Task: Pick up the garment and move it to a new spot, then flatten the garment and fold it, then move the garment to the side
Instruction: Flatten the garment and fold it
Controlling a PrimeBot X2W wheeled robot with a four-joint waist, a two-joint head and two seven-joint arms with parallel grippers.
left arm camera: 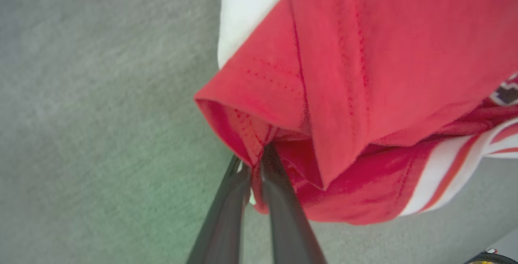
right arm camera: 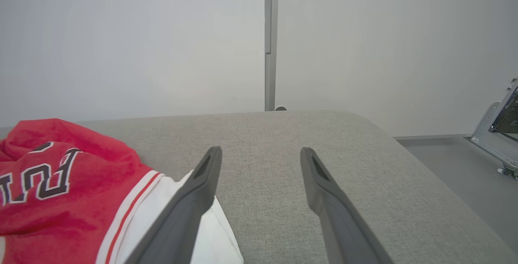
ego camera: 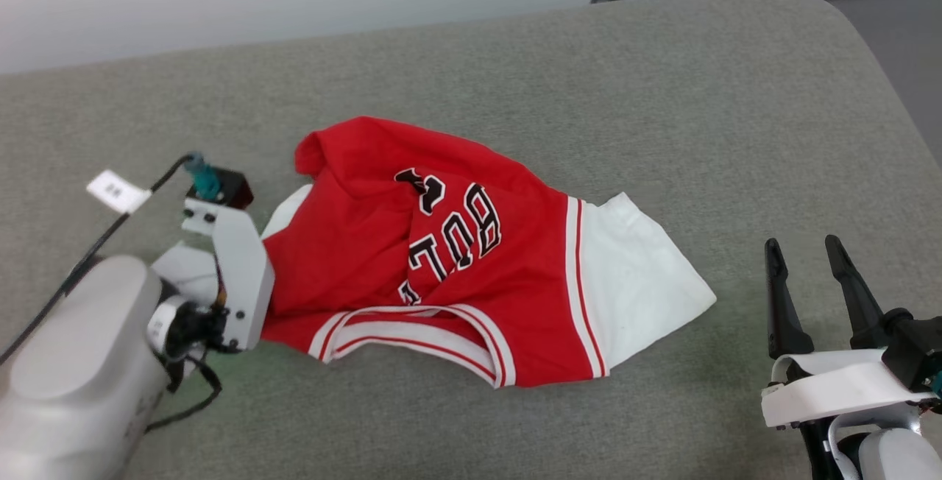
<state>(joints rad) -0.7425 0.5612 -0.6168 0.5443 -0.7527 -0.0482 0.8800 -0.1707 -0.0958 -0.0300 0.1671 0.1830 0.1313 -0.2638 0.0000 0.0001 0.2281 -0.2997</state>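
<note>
The garment (ego camera: 412, 259), a bright red jersey shirt with black, white-outlined lettering, lies crumpled on the grey padded surface in the head view. One white sleeve end (ego camera: 640, 281) spreads to its right. At the shirt's left edge sits my left arm's white wrist (ego camera: 239, 274), which hides the fingers. In the left wrist view my left gripper (left arm camera: 257, 162) is shut on a red hem fold of the garment (left arm camera: 364, 73). My right gripper (ego camera: 809, 259) stands open to the right of the shirt, apart from it. In its own wrist view the right gripper (right arm camera: 261, 156) holds nothing, with the garment (right arm camera: 60, 191) at lower left.
The grey padded surface (ego camera: 662, 97) has a rounded far right corner, with darker floor (ego camera: 912, 38) beyond it. A pale wall runs behind. A cable with a white label (ego camera: 118, 191) trails from my left wrist. A metal frame (right arm camera: 497, 134) stands on the floor at right.
</note>
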